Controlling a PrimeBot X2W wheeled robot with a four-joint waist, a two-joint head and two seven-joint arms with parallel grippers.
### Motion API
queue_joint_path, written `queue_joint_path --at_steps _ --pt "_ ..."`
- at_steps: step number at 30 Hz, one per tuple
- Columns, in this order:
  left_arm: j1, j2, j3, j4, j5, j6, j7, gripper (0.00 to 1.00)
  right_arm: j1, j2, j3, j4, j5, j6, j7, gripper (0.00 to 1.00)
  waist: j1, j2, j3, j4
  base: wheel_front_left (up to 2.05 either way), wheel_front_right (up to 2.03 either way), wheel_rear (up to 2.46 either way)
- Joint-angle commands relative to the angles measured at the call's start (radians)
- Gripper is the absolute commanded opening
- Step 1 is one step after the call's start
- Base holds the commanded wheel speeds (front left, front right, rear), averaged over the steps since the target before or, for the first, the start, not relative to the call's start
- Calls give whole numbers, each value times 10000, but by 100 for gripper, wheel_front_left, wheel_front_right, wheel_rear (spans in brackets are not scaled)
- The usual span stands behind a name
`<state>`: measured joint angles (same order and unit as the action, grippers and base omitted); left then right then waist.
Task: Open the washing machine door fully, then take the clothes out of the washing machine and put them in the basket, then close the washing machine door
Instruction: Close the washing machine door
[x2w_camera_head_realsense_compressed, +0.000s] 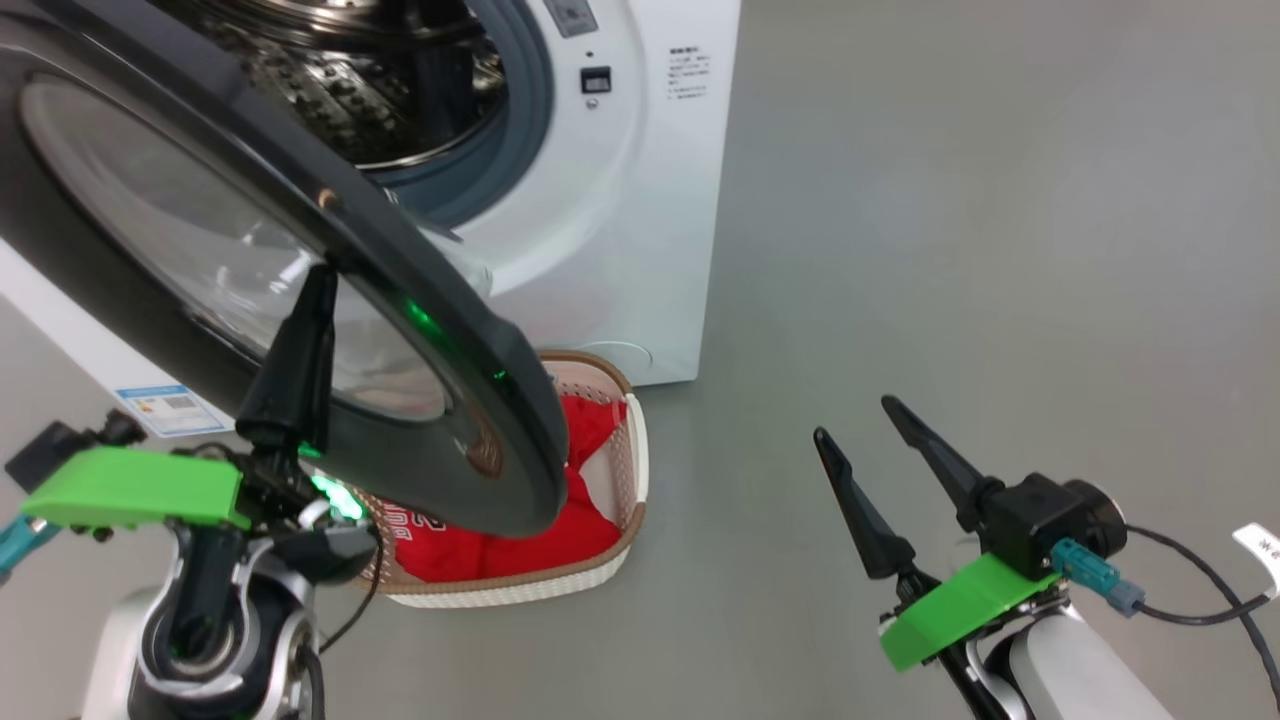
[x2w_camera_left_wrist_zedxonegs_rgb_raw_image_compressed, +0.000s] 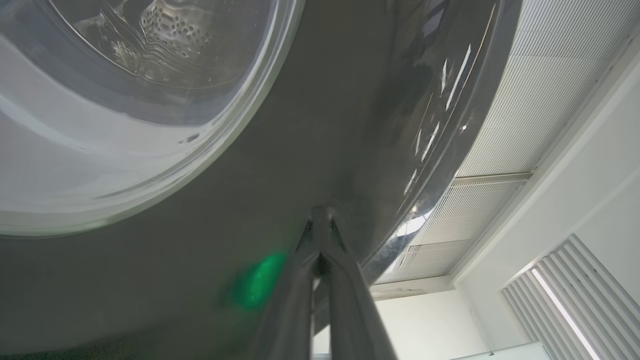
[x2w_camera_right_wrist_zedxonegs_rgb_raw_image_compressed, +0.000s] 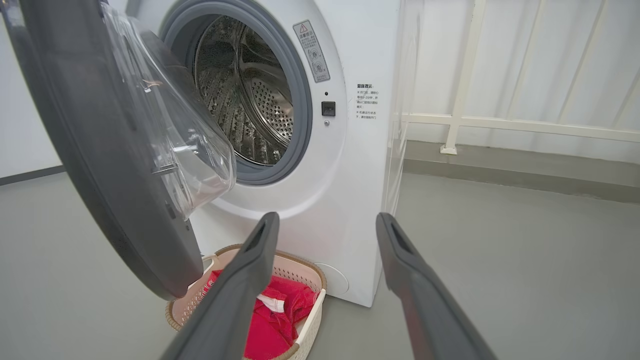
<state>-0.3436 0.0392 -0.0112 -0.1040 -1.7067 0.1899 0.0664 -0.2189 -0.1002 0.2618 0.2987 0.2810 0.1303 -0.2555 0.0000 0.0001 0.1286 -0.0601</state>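
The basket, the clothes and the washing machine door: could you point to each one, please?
basket (x2w_camera_head_realsense_compressed: 520, 588): head view, its cream front wall.
clothes (x2w_camera_head_realsense_compressed: 470, 552): head view, red fabric inside the basket.
washing machine door (x2w_camera_head_realsense_compressed: 520, 420): head view, lower part of its black rim.

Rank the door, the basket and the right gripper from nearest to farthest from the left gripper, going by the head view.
1. Door: the left gripper, shut, has its tips against it.
2. Basket: on the floor under the door's lower edge, just to the right.
3. Right gripper: open, far off at the lower right.
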Motion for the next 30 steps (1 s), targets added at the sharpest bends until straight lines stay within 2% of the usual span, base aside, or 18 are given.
queue_joint_path --at_steps 1,17,30 --pt "-460 111 179 -169 64 -116 -62 0 -415 -51 178 -306 -53 4 -63 100 0 -1 186 -182 0 0 0" --pt "-2383 111 249 1055 328 -619 -816 0 -796 -26 36 -501 -7 4 -63 100 0 -1 1063 -953 0 0 0" --pt "-3756 152 235 2050 428 -899 -845 0 -980 -1 -7 -621 20 4 -63 100 0 -1 1561 -1374 0 0 0"
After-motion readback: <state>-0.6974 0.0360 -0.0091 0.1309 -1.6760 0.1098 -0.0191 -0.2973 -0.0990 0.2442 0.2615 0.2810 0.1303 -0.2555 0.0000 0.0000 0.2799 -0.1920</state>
